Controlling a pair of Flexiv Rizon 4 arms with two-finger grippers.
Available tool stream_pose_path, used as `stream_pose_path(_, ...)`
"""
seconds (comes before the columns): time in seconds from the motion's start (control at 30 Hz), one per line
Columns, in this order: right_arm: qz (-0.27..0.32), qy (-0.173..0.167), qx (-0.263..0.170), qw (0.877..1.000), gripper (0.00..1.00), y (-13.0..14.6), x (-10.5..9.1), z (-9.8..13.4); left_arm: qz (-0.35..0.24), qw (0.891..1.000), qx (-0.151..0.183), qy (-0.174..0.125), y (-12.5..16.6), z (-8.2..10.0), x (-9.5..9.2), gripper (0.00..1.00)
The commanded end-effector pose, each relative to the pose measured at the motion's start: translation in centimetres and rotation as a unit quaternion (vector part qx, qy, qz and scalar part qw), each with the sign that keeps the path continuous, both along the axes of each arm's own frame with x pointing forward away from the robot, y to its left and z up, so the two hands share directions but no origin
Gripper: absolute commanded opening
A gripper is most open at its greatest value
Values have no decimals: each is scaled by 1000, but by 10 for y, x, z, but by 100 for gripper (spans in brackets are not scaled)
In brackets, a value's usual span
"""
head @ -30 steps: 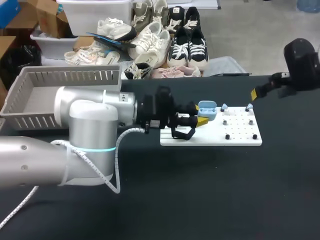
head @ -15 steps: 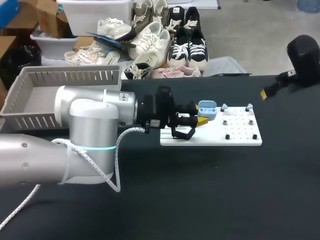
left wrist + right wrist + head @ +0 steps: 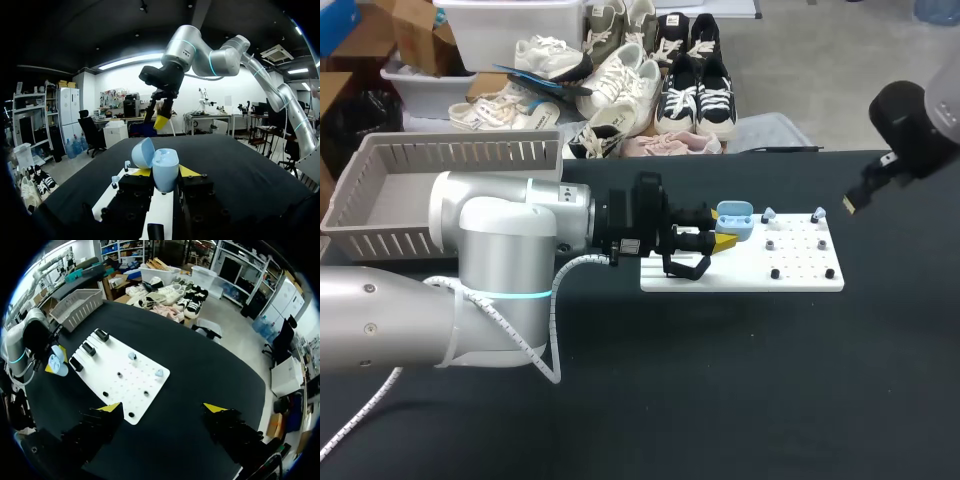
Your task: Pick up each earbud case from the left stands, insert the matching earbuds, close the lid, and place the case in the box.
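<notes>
- Starting at the left, what does the basket (image 3: 450, 153) at the desk's far left corner hold?
- No case lies on the part of its floor that shows. The near wall hides the rest.
- And where is the case (image 3: 165, 161)?
- It is in the left claw (image 3: 165, 174), above the left end of the white board (image 3: 800, 275), close to the black stands (image 3: 89, 348). The two yellow tips press its body from either side, and its lid stands open and tilted back.
- How should it handle?
- Probably light, hard and smooth. The shell is rounded plastic, so it may slip or twist if pushed from above. The grip on the lower body looks right, because it leaves the lid and its hinge free. The hinge is likely the weak part.
- Is anything inside the case?
- The head view looks into its hollow, and no earbud shows there. Two small pale earbuds (image 3: 132, 355) sit on the board, along its far edge. They look tiny and glossy, so they call for a fine pinch at the stem.
- And the right claw (image 3: 164, 407)?
- It hangs high above the desk, off the board's right end, fingers spread wide with nothing between them.
</notes>
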State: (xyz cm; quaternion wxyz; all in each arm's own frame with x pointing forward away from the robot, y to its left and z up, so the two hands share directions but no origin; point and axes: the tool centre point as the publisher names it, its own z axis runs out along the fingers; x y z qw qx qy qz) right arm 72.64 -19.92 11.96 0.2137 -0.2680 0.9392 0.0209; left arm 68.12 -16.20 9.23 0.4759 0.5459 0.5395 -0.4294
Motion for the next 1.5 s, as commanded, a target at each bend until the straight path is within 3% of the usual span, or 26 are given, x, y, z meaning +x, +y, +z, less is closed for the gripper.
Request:
stream_pose_path(0.03,21,25,2,999,100,1,13,-8,0,1000,-2,-1,0,-1,0,0)
stream_pose_path(0.33,50,52,-25,997,100,-1,31,-34,0,1000,-2,-1,0,-1,0,0)
stream_pose_path(0.6,65,51,-27,996,100,9,43,-48,0,1000,-2,-1,0,-1,0,0)
stream_pose_path(0.97,50,33,-51,997,100,33,50,-59,0,1000,-2,-1,0,-1,0,0)
stream_pose_path(1.5,50,63,-46,996,100,42,54,-73,0,1000,-2,-1,0,-1,0,0)
